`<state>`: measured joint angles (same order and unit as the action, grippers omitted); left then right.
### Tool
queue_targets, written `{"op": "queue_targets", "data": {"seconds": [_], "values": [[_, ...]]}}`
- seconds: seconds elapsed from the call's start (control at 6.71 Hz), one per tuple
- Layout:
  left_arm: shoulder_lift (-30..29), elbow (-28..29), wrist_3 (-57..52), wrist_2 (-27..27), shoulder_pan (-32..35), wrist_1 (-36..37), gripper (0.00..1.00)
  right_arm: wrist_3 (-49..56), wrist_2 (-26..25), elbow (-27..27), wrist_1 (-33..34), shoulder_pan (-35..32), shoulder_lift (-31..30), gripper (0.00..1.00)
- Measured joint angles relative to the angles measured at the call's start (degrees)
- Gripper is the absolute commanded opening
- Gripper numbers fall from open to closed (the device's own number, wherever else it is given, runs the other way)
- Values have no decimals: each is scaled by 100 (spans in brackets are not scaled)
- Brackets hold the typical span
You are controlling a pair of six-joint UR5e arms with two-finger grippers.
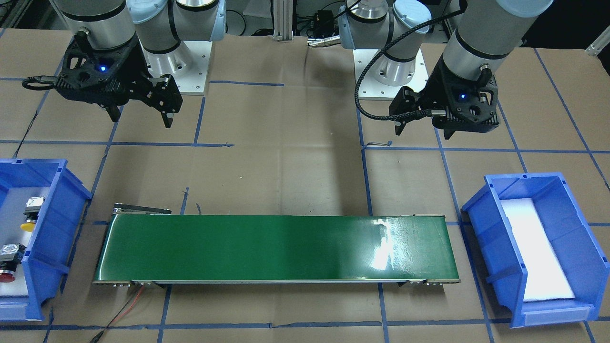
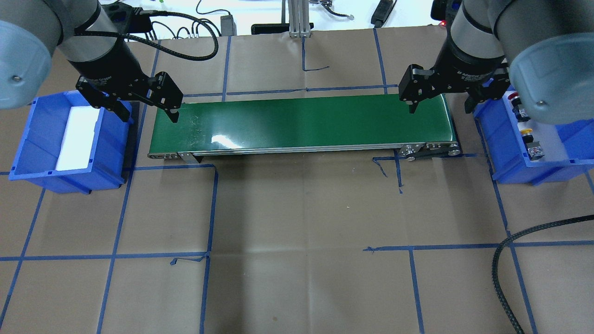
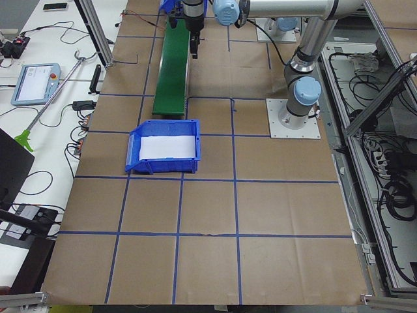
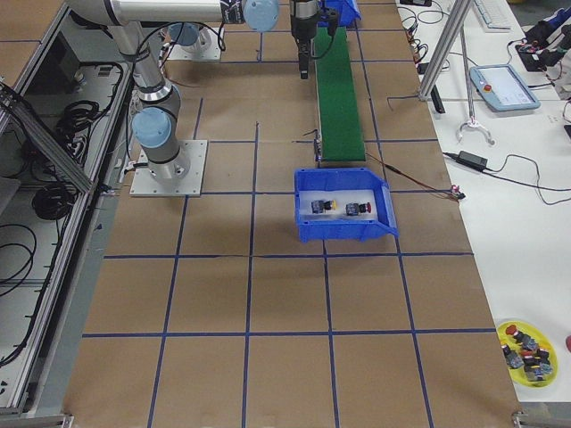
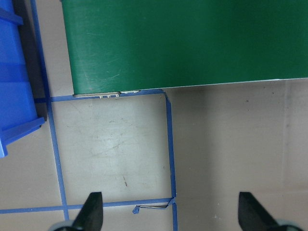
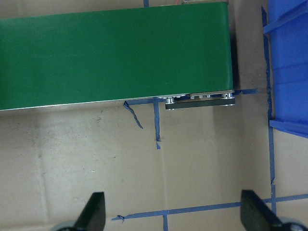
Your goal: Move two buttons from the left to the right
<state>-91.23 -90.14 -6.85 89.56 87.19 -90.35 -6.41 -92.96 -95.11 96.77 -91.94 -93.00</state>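
The yellow button (image 1: 29, 217) and the red button (image 1: 8, 265) lie on the white liner of the blue bin (image 1: 52, 228) at the robot's right end of the table. They also show in the exterior right view: the yellow button (image 4: 320, 207) and the red button (image 4: 355, 209). My right gripper (image 1: 141, 119) is open and empty, hanging above the table on my side of the green conveyor belt (image 1: 276, 247). My left gripper (image 1: 423, 129) is open and empty above the table near the belt's other end (image 2: 149, 115). Both wrist views show spread, empty fingers (image 5: 91, 211) (image 6: 94, 211).
A second blue bin (image 1: 481, 228) with only a white liner stands at the robot's left end of the belt. Blue tape lines cross the brown table cover. A yellow plate (image 4: 528, 348) of spare buttons sits on the side bench.
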Motion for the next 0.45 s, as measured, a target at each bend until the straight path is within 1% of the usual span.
{"op": "queue_targets", "data": {"seconds": [0.45], "values": [[0, 5, 0, 0, 0, 0, 100, 33, 46, -37, 25, -8, -22, 100]]}}
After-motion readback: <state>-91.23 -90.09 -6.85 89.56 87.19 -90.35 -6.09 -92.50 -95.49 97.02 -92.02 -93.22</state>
